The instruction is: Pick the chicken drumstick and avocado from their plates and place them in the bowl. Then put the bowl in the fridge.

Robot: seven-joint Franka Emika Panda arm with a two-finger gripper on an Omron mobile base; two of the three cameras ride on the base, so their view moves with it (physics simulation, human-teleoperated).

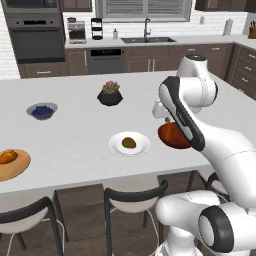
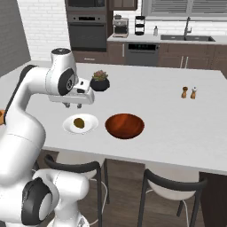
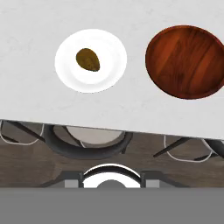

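Observation:
The avocado (image 1: 129,142) lies on the white plate (image 1: 116,146), also seen as avocado (image 3: 88,59) on plate (image 3: 109,74) in the hand view. Right of it stands the empty reddish-brown bowl (image 2: 124,125), partly hidden behind my arm in the left base view (image 1: 170,135). The chicken drumstick (image 1: 7,156) rests on the tan plate (image 1: 17,167) at the counter's far left. My gripper (image 2: 73,105) hangs open above the counter's near edge, in front of and high above the white plate, holding nothing. The fridge is out of view.
A grey bowl of blue berries (image 1: 42,110) and a black pot with a succulent (image 1: 110,95) stand farther back. Two shakers (image 2: 189,92) sit to the right. Stools (image 1: 132,197) line the counter's near edge. The wall oven (image 1: 37,37) is at the back.

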